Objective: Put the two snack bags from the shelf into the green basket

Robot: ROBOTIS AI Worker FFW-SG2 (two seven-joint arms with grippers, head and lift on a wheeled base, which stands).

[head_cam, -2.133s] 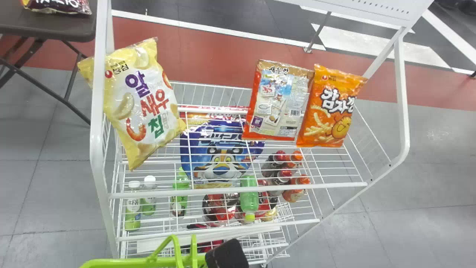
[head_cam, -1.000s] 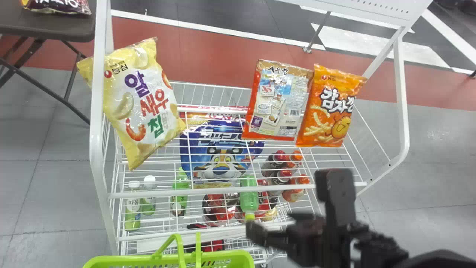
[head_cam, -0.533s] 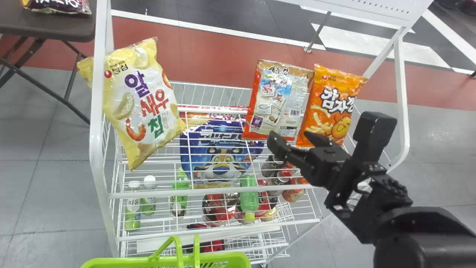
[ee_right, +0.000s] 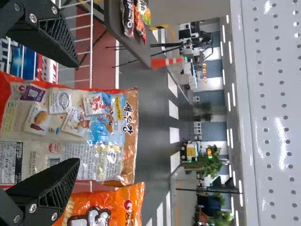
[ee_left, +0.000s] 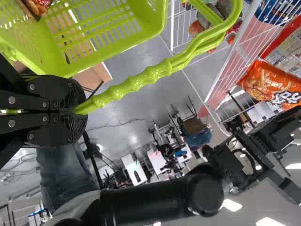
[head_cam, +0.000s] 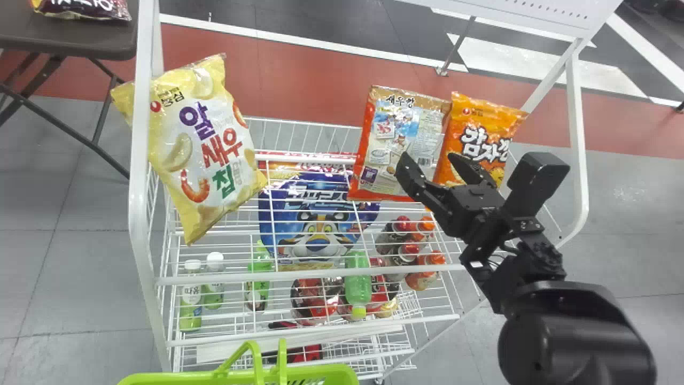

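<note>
Far left, head view: dark counter (head_cam: 69,45), dark snack bag (head_cam: 83,9) lying on it. Next, yellow snack bag (head_cam: 197,147) on the white wire shelf (head_cam: 299,275), tilted, one post passing in front.

Near edge: green basket (head_cam: 214,379), in front of the shelf. Left end effector (ee_left: 77,109) clamped on the basket's handle (ee_left: 141,81), fingers together around it.

Middle, below the shelf's top tier: blue bag (head_cam: 320,214) with a tiger on the front; nearer, green bottle (head_cam: 358,283).

Right of middle, top tier: red-edged snack bag (head_cam: 403,120), back panel outward, upright; right beside it, orange snack bag (head_cam: 483,131), also on the shelf, partly hidden by the arm.

Right end effector (head_cam: 429,156) in front of these two; fingers apart, nothing gripped. Red-edged bag fills much of the gap as seen from the right wrist; contact cannot be told.
</note>
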